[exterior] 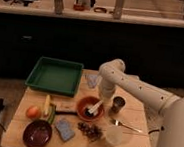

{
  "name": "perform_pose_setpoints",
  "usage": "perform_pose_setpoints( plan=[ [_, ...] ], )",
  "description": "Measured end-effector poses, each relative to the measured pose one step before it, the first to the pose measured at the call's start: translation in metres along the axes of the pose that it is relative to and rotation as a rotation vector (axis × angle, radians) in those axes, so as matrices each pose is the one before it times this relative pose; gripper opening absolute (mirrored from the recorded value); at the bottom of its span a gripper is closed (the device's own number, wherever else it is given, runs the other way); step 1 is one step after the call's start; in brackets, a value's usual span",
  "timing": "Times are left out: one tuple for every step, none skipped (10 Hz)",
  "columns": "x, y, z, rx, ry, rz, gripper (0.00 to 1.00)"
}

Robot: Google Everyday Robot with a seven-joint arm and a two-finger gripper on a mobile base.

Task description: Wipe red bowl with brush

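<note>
Smooth white tubular arm, rounded joints

A green tray, maroon bowl, metal cup, fork and what looks like a sponge are sitting on the bench.

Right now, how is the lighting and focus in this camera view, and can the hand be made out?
Camera view: dim, warm light, soft overall; dark band behind the wooden table; the hand hangs over the glossy orange-red bowl, blurring into the cream-handled brush.
</note>
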Motion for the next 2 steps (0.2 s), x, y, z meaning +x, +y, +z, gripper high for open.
perform_pose_setpoints(
  plan=[
    [0.01115, -0.00813, -0.00081, -0.002, 0.01174, 0.01327, 0.0],
    [0.00645, -0.00777, -0.00102, 0.0028, 0.00945, 0.00336, 0.0]
  ],
)
